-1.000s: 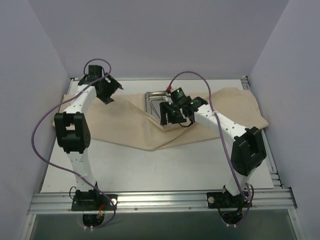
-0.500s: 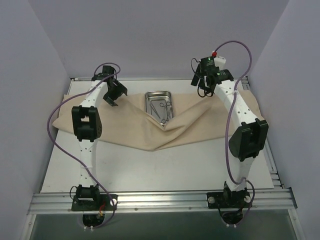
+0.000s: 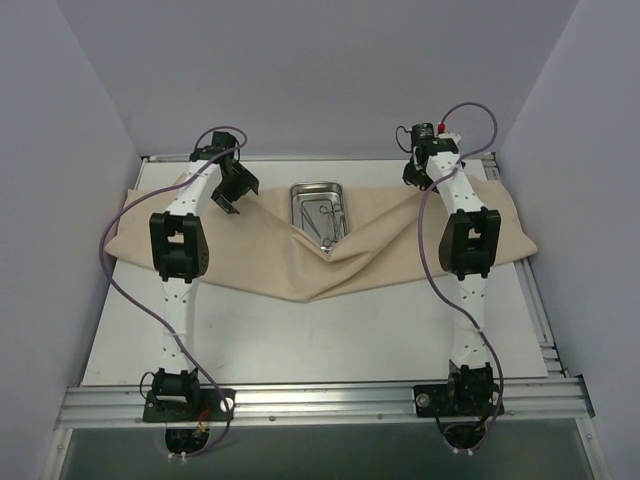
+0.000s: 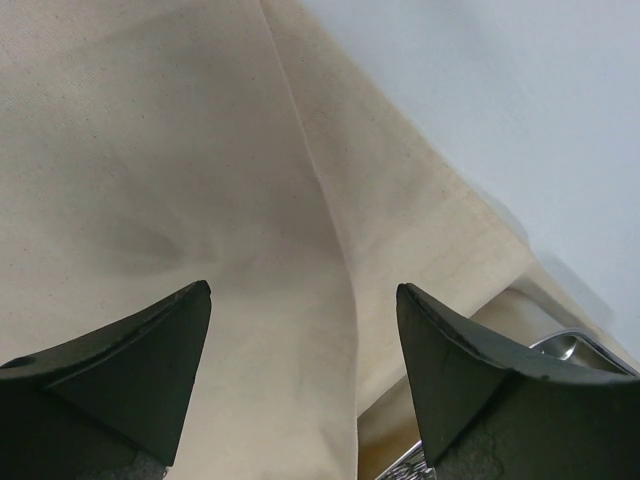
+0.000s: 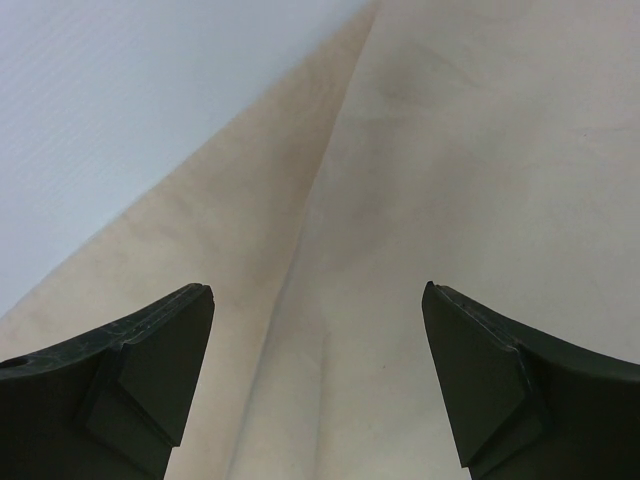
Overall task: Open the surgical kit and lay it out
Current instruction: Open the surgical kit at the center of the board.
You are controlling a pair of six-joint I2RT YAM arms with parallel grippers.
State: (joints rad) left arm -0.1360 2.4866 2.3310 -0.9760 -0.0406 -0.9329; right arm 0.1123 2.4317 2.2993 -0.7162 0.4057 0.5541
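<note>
**A:** How far along is the kit, in your opinion?

**B:** I would say about the half. The cloth wrap point(image 3: 290, 262) is already unfolded and lies spread over the far part of the table point(image 3: 300, 340), one wing to the left and one to the right. The steel tray point(image 3: 318, 186) is uncovered, in the far middle of the cloth.

**A:** And the instruments point(image 3: 322, 218)?

**B:** They are all inside the tray, lying together. None is laid out on the cloth yet. I judge that this is the main part which is left.

**A:** Is the cloth flat?

**B:** Not completely. A raised fold runs from the near end of the tray toward the right, so it may need smoothing.

**A:** What do the jaws hold?

**B:** Nothing. The left jaws stand wide and empty above the cloth just left of the tray; a corner of the tray shows in the left wrist view. The right jaws are also wide and empty, over the far right wing of the cloth, near its edge
</note>
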